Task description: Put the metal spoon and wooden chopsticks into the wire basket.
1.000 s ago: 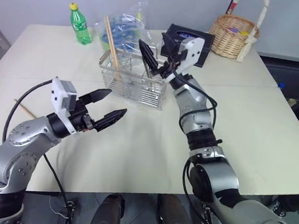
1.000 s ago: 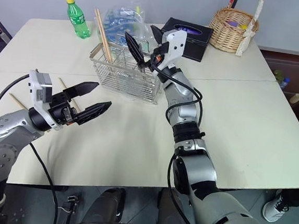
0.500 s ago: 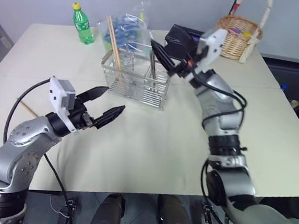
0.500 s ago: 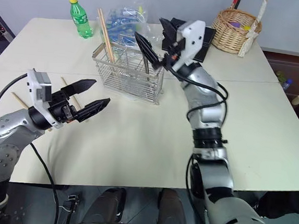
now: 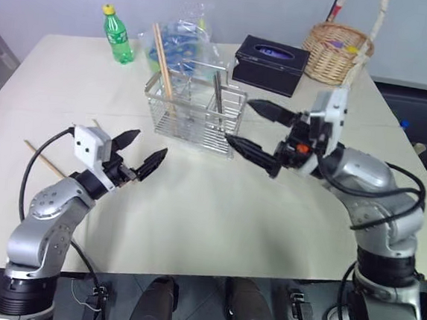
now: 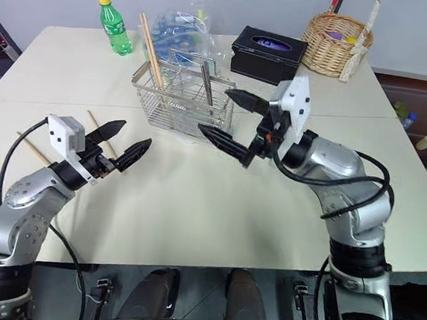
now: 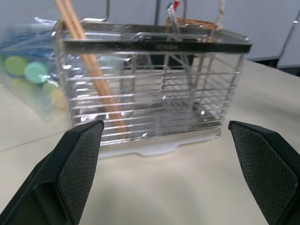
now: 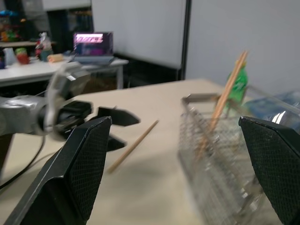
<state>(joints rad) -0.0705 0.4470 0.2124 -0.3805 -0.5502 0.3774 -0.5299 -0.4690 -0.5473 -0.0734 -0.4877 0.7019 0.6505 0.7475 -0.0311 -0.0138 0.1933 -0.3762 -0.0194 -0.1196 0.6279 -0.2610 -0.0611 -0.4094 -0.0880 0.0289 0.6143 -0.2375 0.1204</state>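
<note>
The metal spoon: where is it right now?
The metal spoon stands upright in the wire basket, a compartment right of the leaning wooden chopsticks, in front of the open right gripper.

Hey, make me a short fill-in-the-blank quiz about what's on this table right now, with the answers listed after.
1. The metal spoon stands inside the wire ____.
2. One wooden chopstick lies on the table beside the ____ tool.
3. The left tool and right tool both hold ____.
4. The bottle at the table's far corner is ____ in colour.

Missing words: basket; left; nothing; green
</note>
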